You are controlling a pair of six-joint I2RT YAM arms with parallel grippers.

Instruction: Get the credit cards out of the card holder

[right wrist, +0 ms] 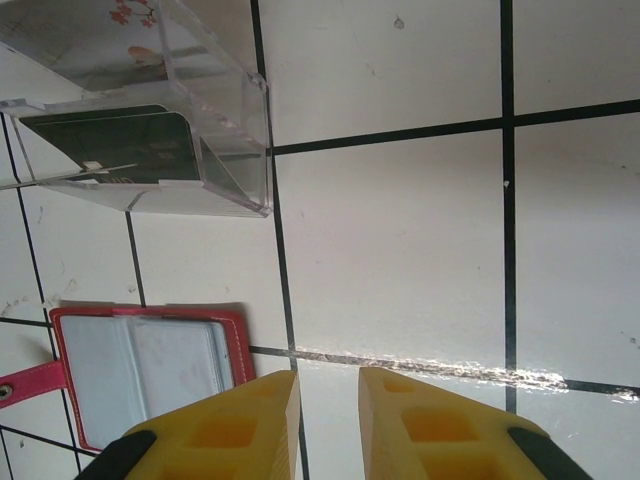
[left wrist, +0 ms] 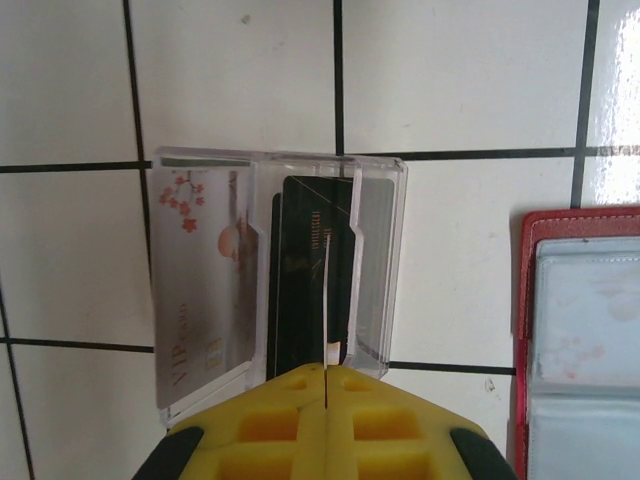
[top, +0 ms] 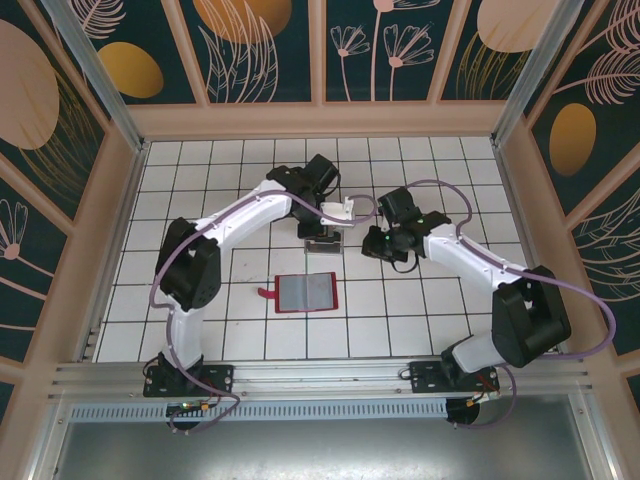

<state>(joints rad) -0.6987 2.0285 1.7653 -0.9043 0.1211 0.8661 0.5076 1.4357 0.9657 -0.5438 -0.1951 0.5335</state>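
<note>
Two arms are reaching over the tiled table (top: 420, 170). The red card holder (top: 305, 292) is lying open, grey side up, near the bases and apart from the clear box (left wrist: 380, 260), which is holding a blossom card (left wrist: 200, 290) and a dark card (left wrist: 300, 230). The left gripper (left wrist: 327, 372) is pinching a thin card (left wrist: 327, 290) edge-on over the box. The right gripper (right wrist: 328, 385) is hovering slightly parted and empty.

A robot test cell in a lab is suggested: a white, black-gridded tabletop (top: 400, 320) is enclosed by plant-printed wall panels (top: 260, 50), and the left arm (top: 240, 215) and right arm (top: 460, 255) are bolted to an aluminium rail (top: 320, 378).
</note>
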